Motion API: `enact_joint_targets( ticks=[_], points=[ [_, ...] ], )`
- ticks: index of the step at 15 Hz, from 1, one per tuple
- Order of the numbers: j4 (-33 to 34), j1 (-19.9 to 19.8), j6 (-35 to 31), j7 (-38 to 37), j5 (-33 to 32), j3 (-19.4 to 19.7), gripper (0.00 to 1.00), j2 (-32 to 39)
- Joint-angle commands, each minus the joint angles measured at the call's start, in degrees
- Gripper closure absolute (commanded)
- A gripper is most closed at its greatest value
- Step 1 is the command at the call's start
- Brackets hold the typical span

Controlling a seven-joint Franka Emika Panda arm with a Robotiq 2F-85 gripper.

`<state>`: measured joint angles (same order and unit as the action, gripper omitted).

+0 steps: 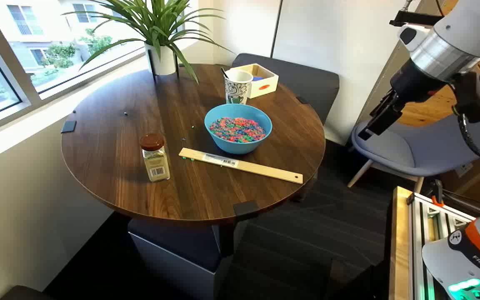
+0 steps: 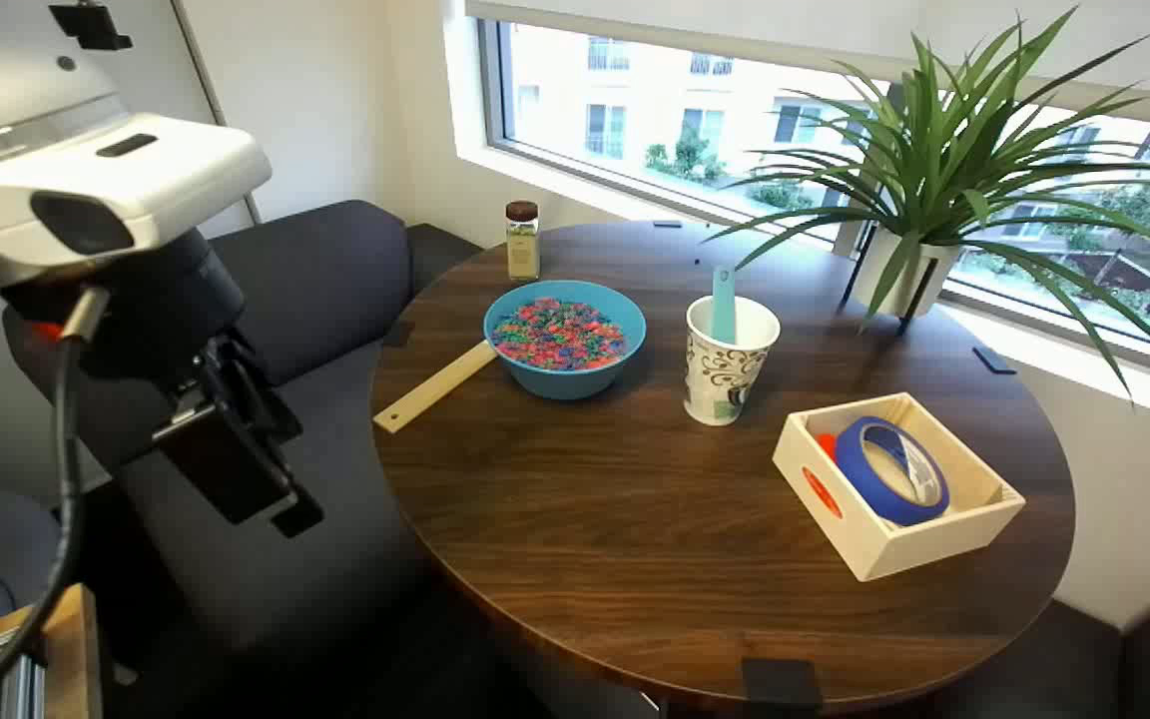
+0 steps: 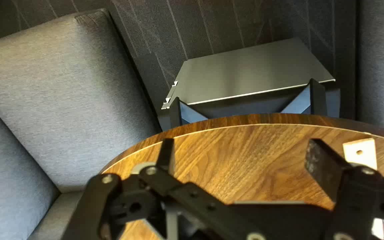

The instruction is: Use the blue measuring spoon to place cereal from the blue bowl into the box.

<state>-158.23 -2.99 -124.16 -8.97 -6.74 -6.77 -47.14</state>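
Pretty sure this is step one, fetching the blue measuring spoon [image 2: 724, 306]: the gripper [image 3: 241, 155] hangs up by the arm-side edge of the round table [image 2: 585, 539], jaws spread wide, nothing in them. Next I'd swing inward over the patterned mug [image 2: 725, 374], line up on that light-blue handle [image 2: 724, 290] and pinch gently so the mug doesn't tip. I'm reading that handle as the spoon's; the business end is hidden in the mug, well apart from the jaws and out of the wrist view. Cereal [image 2: 557, 335] is heaped in the blue bowl [image 2: 567, 382]; the box [image 2: 860, 539], near the table's edge, has a tape roll [image 2: 857, 477] inside.
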Motion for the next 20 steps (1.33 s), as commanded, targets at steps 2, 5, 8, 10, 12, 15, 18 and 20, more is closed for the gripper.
enact_joint_targets(
  ticks=[2,5,8,10,12,15,18,20],
  points=[
    [-1.04,0.36,0.29,-0.22,-0.28,0.32,0.00,0.16],
    [-1.36,0.36,0.29,-0.23,-0.29,0.33,0.00,0.51],
    [2.02,-2.87,2.05,-3.73,-0.79,0.57,0.00,0.87],
    [8.06,-6.72,5.85,-6.61,-2.34,0.94,0.00,2.43],
    [15.48,-10.44,9.64,-8.26,-4.15,2.02,0.00,6.08],
    [26.42,-10.77,11.52,-3.34,-4.99,5.46,0.00,13.36],
    [36.73,-7.90,9.27,5.41,-0.73,7.44,0.00,21.95],
    [32.93,-7.41,8.73,3.62,-3.02,8.25,0.00,17.54]
  ],
)
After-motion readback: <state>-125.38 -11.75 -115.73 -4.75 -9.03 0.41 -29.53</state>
